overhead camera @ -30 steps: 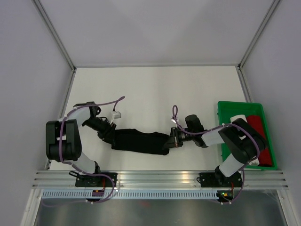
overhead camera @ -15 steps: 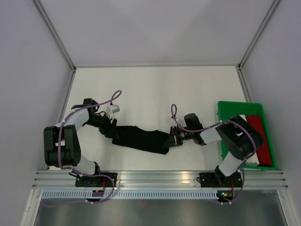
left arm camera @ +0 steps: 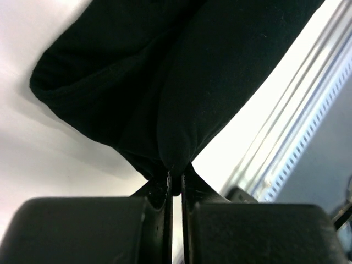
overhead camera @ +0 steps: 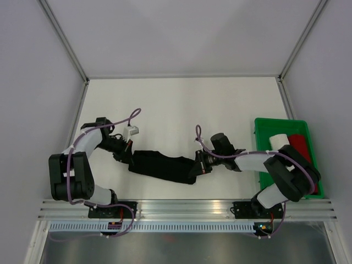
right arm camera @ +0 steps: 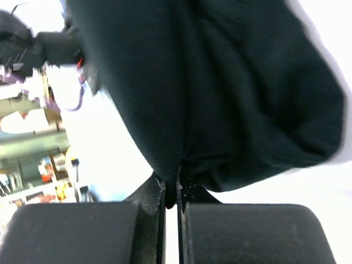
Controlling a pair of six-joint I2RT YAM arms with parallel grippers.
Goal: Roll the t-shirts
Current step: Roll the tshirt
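At the bottom of the top view, just above the aluminium rail (overhead camera: 187, 206), the plain black cloth t-shirt (overhead camera: 164, 165) lies as a long narrow bundle on the white table (overhead camera: 181, 104), in the lower centre of the frame, slanting slightly down to the right. Each arm holds one end. The left gripper (overhead camera: 127, 153) sits at the bundle's left end; its wrist view shows the two black fingers (left arm camera: 159, 195) pressed almost together with a pinch of black fabric caught between them. The right gripper (overhead camera: 196, 166) sits at the right end, and its wrist view shows the same: fingers (right arm camera: 157, 192) nearly closed on a fold of the shirt.

Farther right, at the table's edge, a green plastic bin (overhead camera: 264, 125) holds a red cloth roll (overhead camera: 304, 157) and a white cloth roll (overhead camera: 278, 141).

Both grips look shallow, taking only a thin fold near the fingertips. If the arms pull apart or turn unevenly, I judge the cloth could slip out of one pinch, letting that end sag and the bundle loosen. A twist between the two ends could also skew the roll, since the shirt already lies at a slant.
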